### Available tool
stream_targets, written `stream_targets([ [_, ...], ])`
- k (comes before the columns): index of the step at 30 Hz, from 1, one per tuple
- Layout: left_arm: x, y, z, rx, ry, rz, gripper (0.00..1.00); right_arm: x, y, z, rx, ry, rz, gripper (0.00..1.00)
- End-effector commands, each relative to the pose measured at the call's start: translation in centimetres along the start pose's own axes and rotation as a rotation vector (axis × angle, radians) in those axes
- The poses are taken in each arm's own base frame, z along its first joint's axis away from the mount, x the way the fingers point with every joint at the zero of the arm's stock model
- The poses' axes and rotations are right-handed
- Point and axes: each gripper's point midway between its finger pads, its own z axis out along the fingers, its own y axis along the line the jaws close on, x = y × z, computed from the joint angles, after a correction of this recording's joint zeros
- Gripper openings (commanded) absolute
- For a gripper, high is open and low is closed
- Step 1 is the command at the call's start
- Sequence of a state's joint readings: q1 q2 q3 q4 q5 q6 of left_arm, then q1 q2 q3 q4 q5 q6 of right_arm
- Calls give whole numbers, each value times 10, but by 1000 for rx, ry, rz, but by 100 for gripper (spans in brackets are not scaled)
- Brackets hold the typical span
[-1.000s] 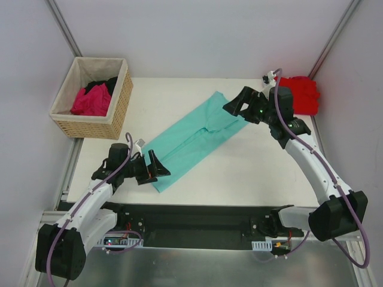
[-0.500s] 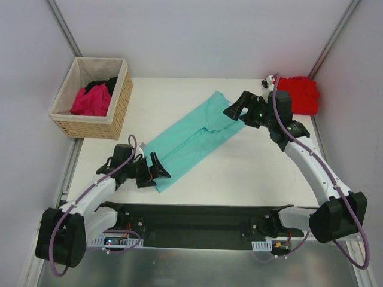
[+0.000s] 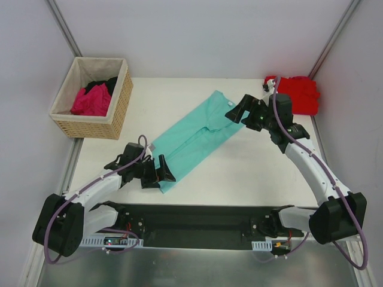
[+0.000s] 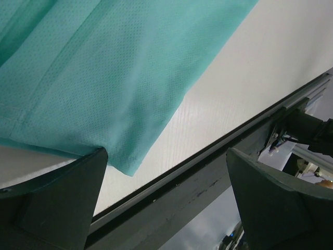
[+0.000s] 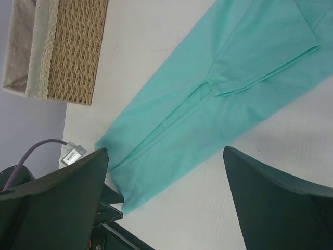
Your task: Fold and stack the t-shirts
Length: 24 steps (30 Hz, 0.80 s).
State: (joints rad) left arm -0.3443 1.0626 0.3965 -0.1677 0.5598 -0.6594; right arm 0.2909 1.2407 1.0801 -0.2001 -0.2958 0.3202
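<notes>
A teal t-shirt (image 3: 192, 139) lies flat on the white table as a long diagonal strip, folded lengthwise. My left gripper (image 3: 163, 174) is open at its near corner, low over the table. In the left wrist view that corner of the teal t-shirt (image 4: 104, 67) lies just inside the left finger of my left gripper (image 4: 165, 156), and nothing is gripped. My right gripper (image 3: 238, 110) hovers open above the strip's far end. The right wrist view shows the teal t-shirt (image 5: 218, 99) stretching away below my right gripper (image 5: 165, 153). A red t-shirt (image 3: 299, 93) lies folded at the back right corner.
A woven tan basket (image 3: 91, 127) stands at the back left, with a magenta shirt (image 3: 91, 101) and a black one (image 3: 106, 84) in it; the basket (image 5: 73, 52) also shows in the right wrist view. The table's dark front rail (image 4: 208, 172) runs just beyond the left gripper.
My left gripper has come down a little at the teal shirt's near corner. My right gripper has shifted slightly towards the near side over the shirt's far end. The shirt has not moved.
</notes>
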Motion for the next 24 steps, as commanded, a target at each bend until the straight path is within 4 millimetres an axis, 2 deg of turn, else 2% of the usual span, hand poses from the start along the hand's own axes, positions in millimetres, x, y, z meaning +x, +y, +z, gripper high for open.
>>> stream_targets([
  [1, -7, -10, 8, -26, -10, 30, 99, -10, 7, -13, -30, -48, -26, 96],
  [4, -7, -20, 15, -26, 7, 47, 99, -10, 5, -15, -27, -49, -24, 97],
  [8, 4, -39, 32, -35, 59, 105, 99, -10, 0, -18, -18, -49, -19, 97],
  [10, 4, -55, 38, -21, 68, 126, 99, -12, -2, -22, -12, -52, -16, 97],
  [11, 11, -59, 45, -24, 95, 149, 99, -12, -2, -23, -13, -53, -15, 97],
  [12, 7, -72, 47, -11, 85, 161, 99, -13, -2, -25, -14, -56, -18, 97],
  [14, 9, -80, 56, -13, 102, 183, 99, -14, -5, -28, -5, -55, -20, 97],
  [16, 9, -103, 61, 16, 105, 220, 99, -16, -8, -32, 0, -62, -18, 97],
  [17, 11, -105, 68, 8, 123, 226, 99, -17, -8, -34, -1, -66, -17, 97],
  [18, 12, -122, 70, 35, 127, 254, 99, -16, -9, -35, 1, -64, -16, 97],
  [20, 16, -128, 82, 27, 152, 266, 99, -17, -11, -38, 4, -68, -13, 97],
  [22, 20, -145, 89, 49, 168, 293, 99, -16, -15, -41, 10, -71, -7, 96],
  [23, 24, -144, 97, 37, 183, 294, 99, -16, -16, -42, 12, -73, -7, 97],
  [24, 24, -150, 99, 46, 182, 299, 99, -16, -18, -43, 16, -74, -6, 97],
])
